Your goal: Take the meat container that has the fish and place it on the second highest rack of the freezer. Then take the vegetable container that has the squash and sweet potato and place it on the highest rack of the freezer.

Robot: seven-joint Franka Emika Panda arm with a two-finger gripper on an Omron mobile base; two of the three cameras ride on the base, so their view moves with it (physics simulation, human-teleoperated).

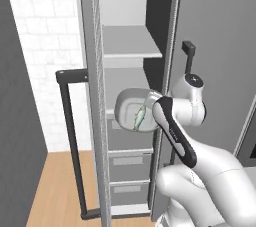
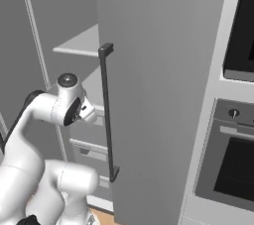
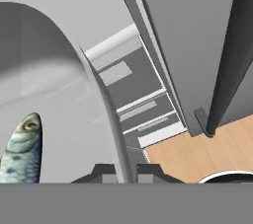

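Note:
The meat container (image 1: 129, 107) is a light-grey rounded tub, tipped up on its side in front of the open freezer (image 1: 92, 71), level with the lower shelf. The small greenish-grey fish (image 1: 140, 119) lies against its floor; the fish (image 3: 22, 151) also shows at lower left in the hand view. My gripper (image 3: 126, 172) is shut on the meat container's rim (image 3: 106, 104), which runs up between the two dark tips. The highest rack (image 1: 129, 46) is a pale flat shelf above the tub. The container hides the second rack's front edge. The squash and sweet potato tray is out of view.
Grey drawers (image 1: 129, 160) stack below the tub. The open freezer door's dark bar handle (image 1: 71, 141) stands to the left over wood floor (image 1: 55, 186). A closed grey door with a handle (image 2: 105, 110) is on the right, with black-windowed ovens (image 2: 233, 169) beyond it.

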